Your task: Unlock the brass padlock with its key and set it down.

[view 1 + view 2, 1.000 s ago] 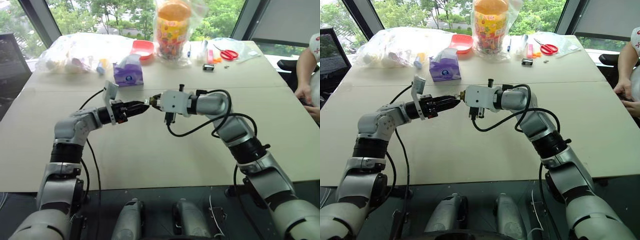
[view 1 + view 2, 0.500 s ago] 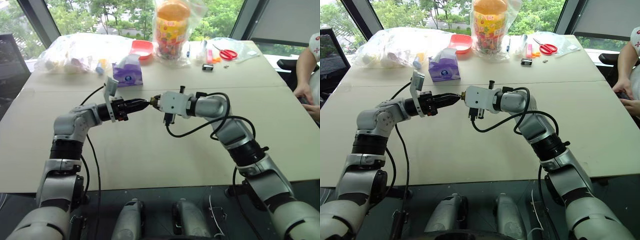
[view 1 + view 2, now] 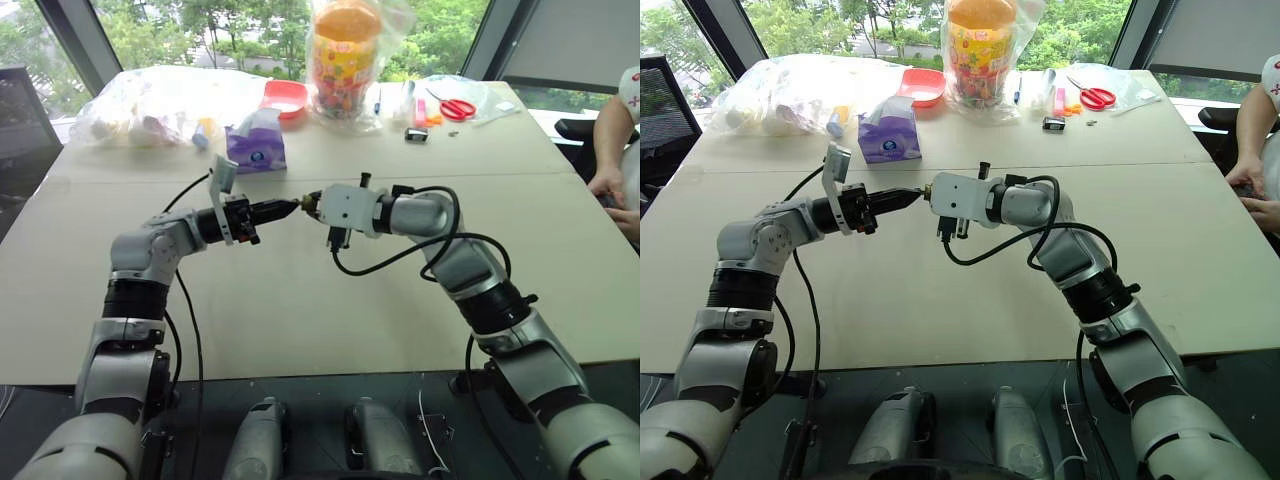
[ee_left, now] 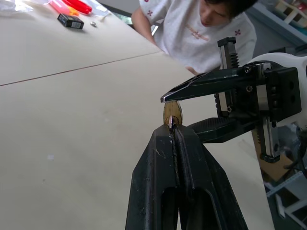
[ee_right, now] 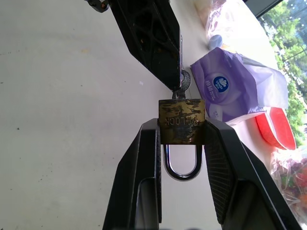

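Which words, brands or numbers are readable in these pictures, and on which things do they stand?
Padlock: stamped letters on its brass face, worn and upside down, not readable with certainty.
Tissue pack: round blue logo, its text too small to read.
Snack jar: colourful print, too blurred to read.
No other text is legible.

A purple soft tissue pack (image 3: 256,146) stands on the beige table (image 3: 300,300). Behind it lies a red plastic bowl (image 3: 285,97), with a clear crumpled plastic bag (image 3: 150,100) beside. Right of the bowl rises a tall clear jar of colourful snacks (image 3: 345,60); farther right lie red-handled scissors (image 3: 458,107). A person's arm (image 3: 610,150) rests at the table's right edge.
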Action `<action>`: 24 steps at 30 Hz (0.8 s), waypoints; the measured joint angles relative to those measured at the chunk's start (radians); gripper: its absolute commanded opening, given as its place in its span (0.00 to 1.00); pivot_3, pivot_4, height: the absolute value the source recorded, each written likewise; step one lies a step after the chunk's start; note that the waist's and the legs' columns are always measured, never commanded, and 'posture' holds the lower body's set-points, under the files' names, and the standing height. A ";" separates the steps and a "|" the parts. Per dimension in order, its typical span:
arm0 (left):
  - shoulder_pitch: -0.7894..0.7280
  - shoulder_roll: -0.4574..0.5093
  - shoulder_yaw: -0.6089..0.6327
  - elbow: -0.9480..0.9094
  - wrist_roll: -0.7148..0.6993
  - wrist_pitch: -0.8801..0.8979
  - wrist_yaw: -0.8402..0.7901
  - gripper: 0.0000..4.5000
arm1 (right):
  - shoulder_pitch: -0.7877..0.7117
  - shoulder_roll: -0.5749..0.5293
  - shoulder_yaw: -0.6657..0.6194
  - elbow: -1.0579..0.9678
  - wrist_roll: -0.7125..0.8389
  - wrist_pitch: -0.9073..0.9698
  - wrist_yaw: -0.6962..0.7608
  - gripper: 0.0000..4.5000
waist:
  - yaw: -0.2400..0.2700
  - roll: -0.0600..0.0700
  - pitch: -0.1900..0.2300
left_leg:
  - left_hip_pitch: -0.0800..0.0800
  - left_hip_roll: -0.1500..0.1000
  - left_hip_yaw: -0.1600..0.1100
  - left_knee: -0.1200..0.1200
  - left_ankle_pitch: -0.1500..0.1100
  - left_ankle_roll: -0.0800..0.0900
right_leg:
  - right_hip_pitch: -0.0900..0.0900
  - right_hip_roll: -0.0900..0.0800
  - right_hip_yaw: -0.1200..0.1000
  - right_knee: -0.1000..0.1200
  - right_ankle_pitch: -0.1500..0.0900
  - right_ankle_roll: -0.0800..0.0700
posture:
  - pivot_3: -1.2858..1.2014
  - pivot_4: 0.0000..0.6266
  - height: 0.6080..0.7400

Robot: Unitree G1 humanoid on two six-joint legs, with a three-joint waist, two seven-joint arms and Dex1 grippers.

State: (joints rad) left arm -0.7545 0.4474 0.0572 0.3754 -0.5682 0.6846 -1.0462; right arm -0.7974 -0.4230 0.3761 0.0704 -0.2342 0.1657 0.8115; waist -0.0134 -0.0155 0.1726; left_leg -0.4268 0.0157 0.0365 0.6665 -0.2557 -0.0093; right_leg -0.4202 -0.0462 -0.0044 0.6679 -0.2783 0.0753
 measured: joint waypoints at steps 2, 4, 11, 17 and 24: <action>-0.005 -0.006 -0.022 0.001 0.040 -0.056 0.003 0.00 | 0.001 -0.001 -0.001 0.000 -0.003 0.007 -0.001 0.15 | 0.001 0.000 0.000 | 0.000 0.000 0.000 0.000 0.000 0.000 | 0.000 0.000 0.000 0.000 0.000 0.000 | 0.52 0.24 1.00; -0.009 -0.006 -0.062 0.001 0.098 -0.145 0.004 0.00 | 0.004 -0.007 -0.002 0.000 -0.008 0.016 -0.001 0.15 | 0.002 0.000 0.000 | 0.000 0.000 0.000 0.000 0.000 0.000 | 0.000 0.000 0.000 0.000 0.000 0.000 | 0.52 0.24 1.00; -0.011 0.013 -0.195 0.009 0.334 -0.501 0.002 0.00 | 0.025 -0.016 -0.004 0.000 -0.017 0.046 0.014 0.15 | -0.001 0.000 0.000 | 0.000 0.000 0.000 0.000 0.000 0.000 | 0.000 0.001 0.000 0.000 0.000 0.000 | 0.52 0.24 1.00; -0.025 0.005 -0.191 0.012 0.317 -0.407 -0.012 0.00 | 0.033 -0.014 -0.005 0.000 -0.018 0.055 0.020 0.15 | 0.001 0.000 0.000 | 0.000 0.000 0.000 0.000 0.000 0.000 | 0.000 0.001 0.000 0.000 0.000 0.000 | 0.52 0.24 1.00; -0.035 0.043 -0.074 -0.041 0.096 0.011 -0.080 0.38 | 0.028 0.014 0.008 -0.040 -0.017 0.022 0.022 0.15 | -0.005 0.000 0.000 | 0.000 0.001 0.000 0.000 0.000 0.000 | 0.000 0.002 0.000 0.001 0.000 0.000 | 0.52 0.24 1.00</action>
State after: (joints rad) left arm -0.7898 0.4908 -0.0166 0.3345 -0.4722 0.6960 -1.1265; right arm -0.7694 -0.4086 0.3839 0.0308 -0.2511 0.1876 0.8335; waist -0.0186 -0.0155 0.1726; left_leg -0.4266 0.0163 0.0366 0.6665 -0.2556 -0.0091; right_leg -0.4207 -0.0442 -0.0046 0.6685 -0.2784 0.0755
